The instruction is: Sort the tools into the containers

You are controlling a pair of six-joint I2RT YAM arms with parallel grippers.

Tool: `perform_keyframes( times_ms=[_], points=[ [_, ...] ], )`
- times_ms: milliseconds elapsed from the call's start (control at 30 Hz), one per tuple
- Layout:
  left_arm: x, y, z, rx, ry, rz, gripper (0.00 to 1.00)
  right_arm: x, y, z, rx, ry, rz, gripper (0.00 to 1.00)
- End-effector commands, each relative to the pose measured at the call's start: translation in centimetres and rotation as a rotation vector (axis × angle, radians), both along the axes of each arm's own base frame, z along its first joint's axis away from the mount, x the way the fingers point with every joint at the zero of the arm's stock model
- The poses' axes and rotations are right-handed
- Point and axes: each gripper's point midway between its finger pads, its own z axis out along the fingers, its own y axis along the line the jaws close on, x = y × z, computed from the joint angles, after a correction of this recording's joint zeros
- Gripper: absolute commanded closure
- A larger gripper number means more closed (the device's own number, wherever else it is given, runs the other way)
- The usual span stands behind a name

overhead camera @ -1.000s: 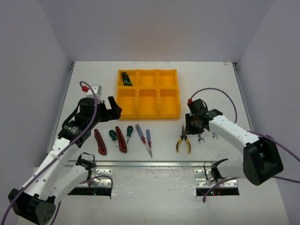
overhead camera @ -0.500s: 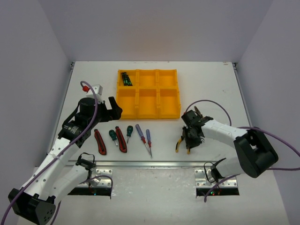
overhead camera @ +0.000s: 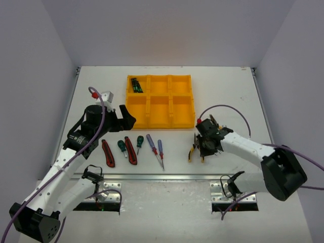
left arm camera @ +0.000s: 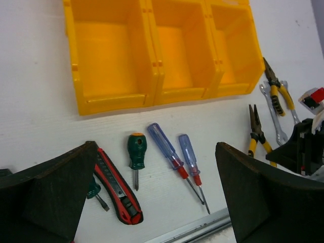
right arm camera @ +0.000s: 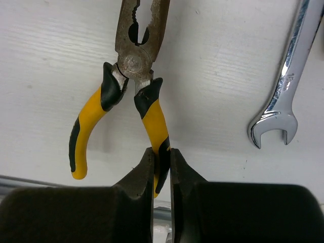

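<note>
The yellow-handled pliers (right arm camera: 135, 61) lie flat on the white table (overhead camera: 228, 91), near the right front corner of the yellow tray (overhead camera: 160, 126), with a silver wrench (right arm camera: 283, 96) just beside them. The right gripper (right arm camera: 162, 154) pinches one handle between its jaws. The left gripper (left arm camera: 156, 152) hangs wide open above the screwdrivers (left arm camera: 136, 152). Pale grey walls (overhead camera: 152, 30) enclose the table on three sides.

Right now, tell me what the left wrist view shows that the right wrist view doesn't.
Left wrist only: the yellow tray, screwdrivers, a red-black knife and a second pair of pliers. Both: the right gripper at one handle of the pliers, and a silver wrench on the white table.
</note>
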Motion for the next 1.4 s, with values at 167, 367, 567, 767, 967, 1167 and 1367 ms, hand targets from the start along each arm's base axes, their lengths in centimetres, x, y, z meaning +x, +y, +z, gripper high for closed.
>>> perform_keyframes(
  times_ms=[167,367,567,767,967,1167,1367],
  points=[
    [-1.9,-12.1,0.9,-0.502,0.008,-0.414,0.0,2.8,2.8,7.6,0.206,-0.292,0.102,1.0],
    [-3.0,-17.6,2.8,-0.613,-0.028,-0.589,0.0,3.2,4.9,10.9,0.336,-0.383,0.168,1.0],
    [-1.1,-22.7,3.3,-0.645,-0.019,-0.657,0.07,3.6,7.4,15.5,0.482,-0.476,0.254,1.0],
    [0.9,-25.3,1.6,-0.617,0.047,-0.625,0.19,3.7,8.8,18.1,0.564,-0.521,0.301,1.0],
    [2.0,-27.0,1.9,-0.61,0.048,-0.619,0.47,3.6,9.8,19.7,0.614,-0.535,0.333,1.0],
    [2.7,-27.4,2.7,-0.578,0.02,-0.615,1.0,4.0,9.6,19.6,0.599,-0.542,0.318,1.0],
    [6.7,-25.8,3.7,-0.401,-0.074,-0.461,1.0,5.7,6.9,18.2,0.465,-0.572,0.159,0.05]
  ],
)
